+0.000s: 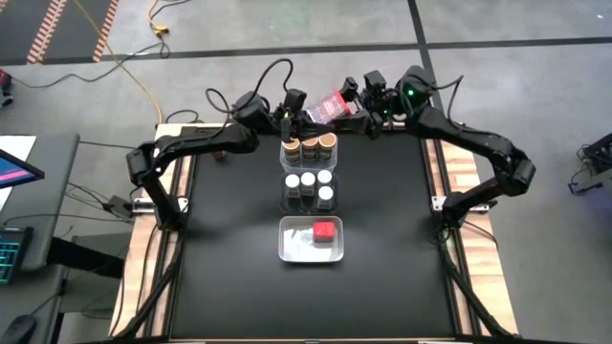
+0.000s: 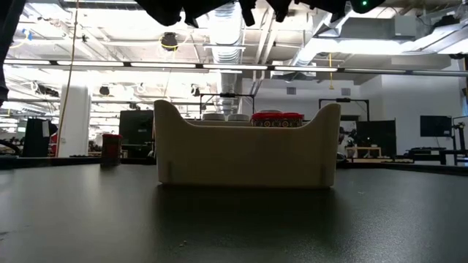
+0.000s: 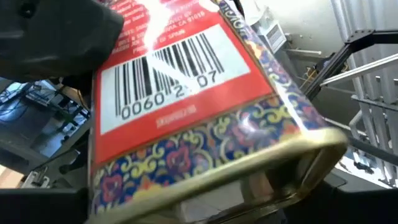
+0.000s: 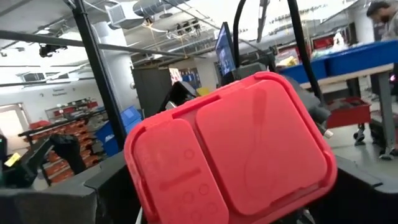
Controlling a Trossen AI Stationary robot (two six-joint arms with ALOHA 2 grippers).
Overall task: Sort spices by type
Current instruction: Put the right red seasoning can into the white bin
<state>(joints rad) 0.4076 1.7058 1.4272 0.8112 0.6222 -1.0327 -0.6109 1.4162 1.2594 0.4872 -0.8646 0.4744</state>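
Presently, item one: my left gripper (image 1: 298, 113), raised at the far edge of the table (image 1: 229, 287), above the row of bins. Its fingers sit against a red square-topped spice tin (image 1: 330, 105), which lies tilted in the air between my two grippers. In my left wrist view the tin (image 3: 199, 118) fills the picture: red label, barcode, floral band, gold rim, with one dark finger (image 3: 50, 37) across its upper corner. How tightly those fingers bear on it I cannot tell.

Item two: my right gripper (image 1: 361, 103), at the tin's other end, fingers spread wide. In my right wrist view the red lid (image 4: 230, 155) faces the camera, close up.

Item three: far clear bin (image 1: 286, 151), below the grippers, holding three tan-topped jars (image 1: 310, 147) in a row.

Item four: middle black bin (image 1: 285, 191), holding four white-topped jars (image 1: 309, 185).

Item five: near off-white bin (image 1: 292, 244), holding one red square-topped tin (image 1: 325, 231) at its right side, upright. From the low view this bin (image 2: 247, 157) stands in front, a red lid (image 2: 276, 118) and pale tops (image 2: 225, 116) showing over its rim.

Item six: one small dark jar (image 2: 110, 148) with a red top, seen in the low view well to the left of the bins.
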